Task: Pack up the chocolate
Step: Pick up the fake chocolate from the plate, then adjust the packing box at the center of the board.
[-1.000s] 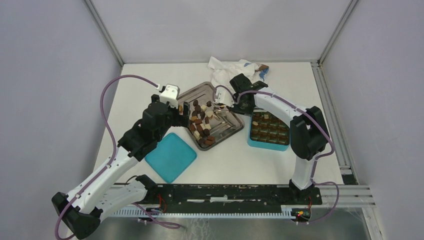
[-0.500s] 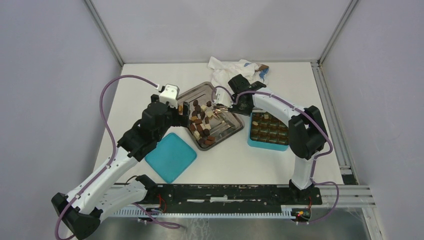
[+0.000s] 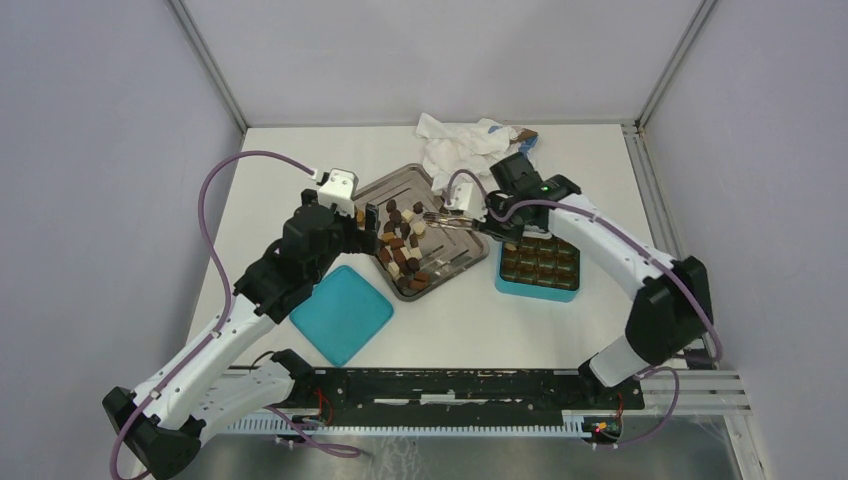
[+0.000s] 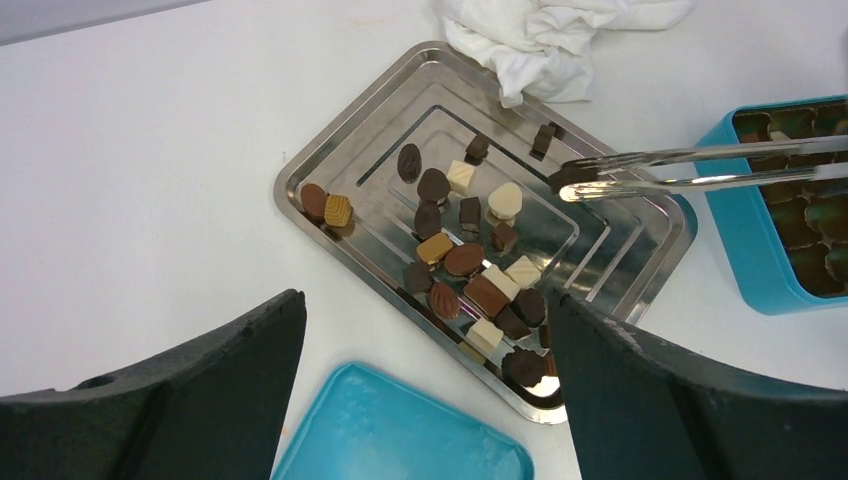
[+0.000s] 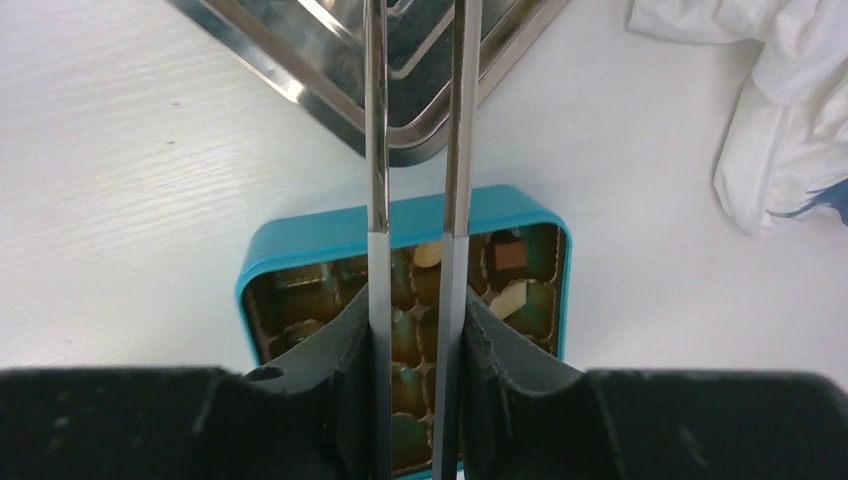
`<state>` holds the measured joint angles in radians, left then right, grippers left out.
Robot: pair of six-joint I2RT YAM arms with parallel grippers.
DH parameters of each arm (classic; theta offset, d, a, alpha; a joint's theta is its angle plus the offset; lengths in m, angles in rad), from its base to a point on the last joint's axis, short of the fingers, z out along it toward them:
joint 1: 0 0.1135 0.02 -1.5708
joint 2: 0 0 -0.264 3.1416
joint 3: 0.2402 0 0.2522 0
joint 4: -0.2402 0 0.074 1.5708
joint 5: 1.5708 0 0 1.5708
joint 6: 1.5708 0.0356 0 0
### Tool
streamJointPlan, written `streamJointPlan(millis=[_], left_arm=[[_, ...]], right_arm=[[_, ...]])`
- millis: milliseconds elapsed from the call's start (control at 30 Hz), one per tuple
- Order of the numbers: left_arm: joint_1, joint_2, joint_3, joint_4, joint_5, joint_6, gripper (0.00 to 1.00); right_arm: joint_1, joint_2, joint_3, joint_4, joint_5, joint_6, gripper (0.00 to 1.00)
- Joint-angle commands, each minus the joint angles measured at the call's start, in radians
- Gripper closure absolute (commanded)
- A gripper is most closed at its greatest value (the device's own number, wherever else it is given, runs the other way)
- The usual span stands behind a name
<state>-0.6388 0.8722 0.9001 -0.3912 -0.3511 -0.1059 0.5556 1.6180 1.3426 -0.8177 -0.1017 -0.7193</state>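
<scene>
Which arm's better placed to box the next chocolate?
Right: the right pincer grips the tongs, tips apparently pinching a dark piece over the tray, beside the box. Left pincer hangs open, toolless.

Robot lab cell, grey panel walls (image 3: 90, 150), aluminium frame (image 3: 210, 62), white table (image 3: 590, 150)

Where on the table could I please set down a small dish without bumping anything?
Bare table lies at the far left corner, left of the tray; in the near strip between the lid and the box; and right of the cloth. Crowded: the tray, with chocolate and the tongs held by the right gripper.
</scene>
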Motion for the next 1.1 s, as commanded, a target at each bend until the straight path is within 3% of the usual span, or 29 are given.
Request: streamJointPlan(millis=[0,167,367,633,733,933,1000,1067], left_arm=[[0.011,-0.017,-0.003,0.027,0.015,0.064,0.05],[0.014,-0.014,-0.009,0.033,0.01,0.067,0.05],[0.016,0.001,-0.012,0.034,0.007,0.068,0.05],[0.017,0.021,-0.014,0.036,0.026,0.067,0.05],[0.018,0.034,-0.022,0.056,0.14,0.047,0.05],[0.018,0.206,0.056,0.107,0.534,-0.249,0.13],[0.011,0.252,0.044,0.2,0.607,-0.407,0.14],[-0.041,0.282,-0.007,0.317,0.595,-0.533,0.15]], right_arm=[[-0.096,-0.196,-0.084,0.013,-0.244,-0.008,1.0],[-0.259,-0.376,-0.194,-0.04,-0.345,-0.038,1.0],[-0.409,-0.533,-0.338,-0.11,-0.284,-0.095,0.98],[-0.647,-0.577,-0.405,-0.159,-0.313,-0.189,0.96],[-0.7,-0.581,-0.403,-0.141,-0.374,-0.189,0.96],[-0.712,-0.574,-0.396,0.0,-0.539,-0.041,0.96],[-0.712,-0.584,-0.411,0.074,-0.571,0.02,0.96],[-0.715,-0.598,-0.436,0.129,-0.598,0.071,0.96]])
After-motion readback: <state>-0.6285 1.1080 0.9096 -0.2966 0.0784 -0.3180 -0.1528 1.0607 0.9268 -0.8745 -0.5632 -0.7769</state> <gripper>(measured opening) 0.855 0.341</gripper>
